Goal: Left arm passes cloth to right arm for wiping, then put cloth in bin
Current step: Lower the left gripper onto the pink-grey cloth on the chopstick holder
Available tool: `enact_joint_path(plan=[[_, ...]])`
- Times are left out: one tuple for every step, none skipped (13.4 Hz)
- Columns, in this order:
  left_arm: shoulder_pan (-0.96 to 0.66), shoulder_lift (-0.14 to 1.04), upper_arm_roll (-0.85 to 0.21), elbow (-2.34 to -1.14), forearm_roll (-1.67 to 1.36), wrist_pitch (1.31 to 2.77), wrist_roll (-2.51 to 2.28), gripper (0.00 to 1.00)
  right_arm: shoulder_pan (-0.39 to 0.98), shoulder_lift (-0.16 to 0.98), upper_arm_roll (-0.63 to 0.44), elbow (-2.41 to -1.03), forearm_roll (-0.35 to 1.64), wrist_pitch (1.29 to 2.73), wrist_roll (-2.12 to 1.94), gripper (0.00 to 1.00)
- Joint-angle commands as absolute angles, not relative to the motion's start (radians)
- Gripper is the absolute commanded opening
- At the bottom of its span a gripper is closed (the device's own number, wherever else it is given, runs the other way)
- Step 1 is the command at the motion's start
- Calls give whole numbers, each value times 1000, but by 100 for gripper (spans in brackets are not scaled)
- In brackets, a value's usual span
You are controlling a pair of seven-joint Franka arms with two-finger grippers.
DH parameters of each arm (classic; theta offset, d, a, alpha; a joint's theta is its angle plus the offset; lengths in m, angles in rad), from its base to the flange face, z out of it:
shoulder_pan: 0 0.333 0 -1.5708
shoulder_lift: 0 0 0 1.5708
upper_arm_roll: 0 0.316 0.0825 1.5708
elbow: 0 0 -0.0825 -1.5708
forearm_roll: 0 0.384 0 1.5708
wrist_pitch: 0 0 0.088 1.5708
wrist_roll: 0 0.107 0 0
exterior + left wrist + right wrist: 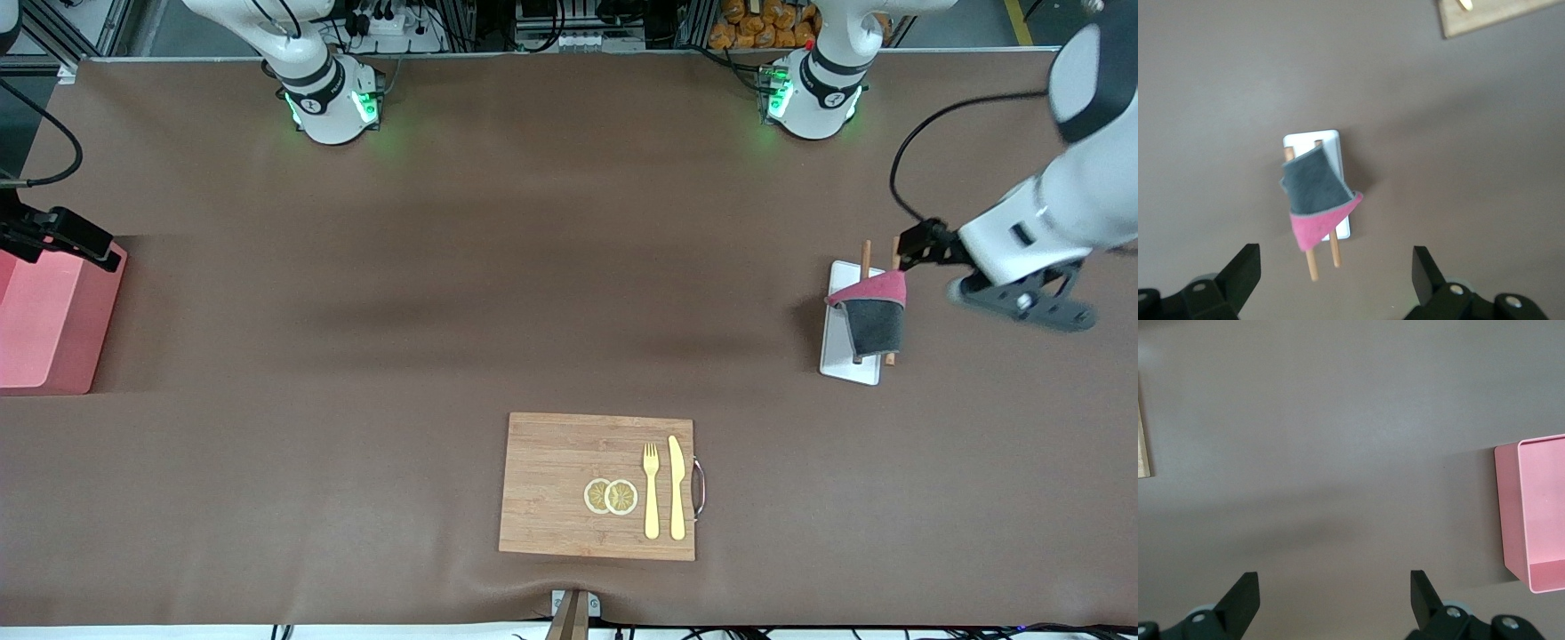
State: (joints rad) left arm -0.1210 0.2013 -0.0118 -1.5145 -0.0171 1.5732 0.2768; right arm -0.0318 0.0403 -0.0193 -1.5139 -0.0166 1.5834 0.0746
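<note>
The cloth [876, 316], crimson-pink on one part and dark grey on the other, lies draped over a flat white tray [840, 356] with two brown sticks, toward the left arm's end of the table. My left gripper [916, 247] hovers open and empty high above the table, still well short of the cloth and tray. In the left wrist view the cloth [1313, 193] lies ahead of the open gripper [1335, 277], apart from both fingers. The pink bin [44, 329] stands at the right arm's end. My right gripper [98, 253] is open and empty above the table by the bin [1538, 513], as the right wrist view shows [1333, 593].
A wooden cutting board [551, 480] near the front edge carries a yellow fork [652, 489], a yellow knife [677, 487] and two lemon slices [611, 496]. Its corner shows in the left wrist view [1485, 17]. The brown mat [444, 293] covers the table.
</note>
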Motion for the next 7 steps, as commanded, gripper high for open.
enact_joint_path(plan=[[-126,300,-5,-1489,-64,1598,502,100,-29,40,-20,-1502,-18,1571,81,100],[-121,333,-5,-1489,-69,1608,588,100,-31,41,-20,-1502,-17,1569,83,100],[-115,362,-5,-1489,-69,1627,677,100,-29,40,-20,-1503,-18,1568,81,100],[-110,389,-2,-1489,-68,1646,769,100,-31,40,-20,-1503,-18,1569,81,100],[-110,417,3,-1489,-64,1664,855,100,-31,41,-20,-1503,-18,1569,83,100],[-110,448,3,-1489,-64,1690,920,100,-28,41,-20,-1503,-18,1568,83,100],[-110,475,3,-1488,-64,1706,974,100,-28,41,-18,-1503,-18,1568,83,100]])
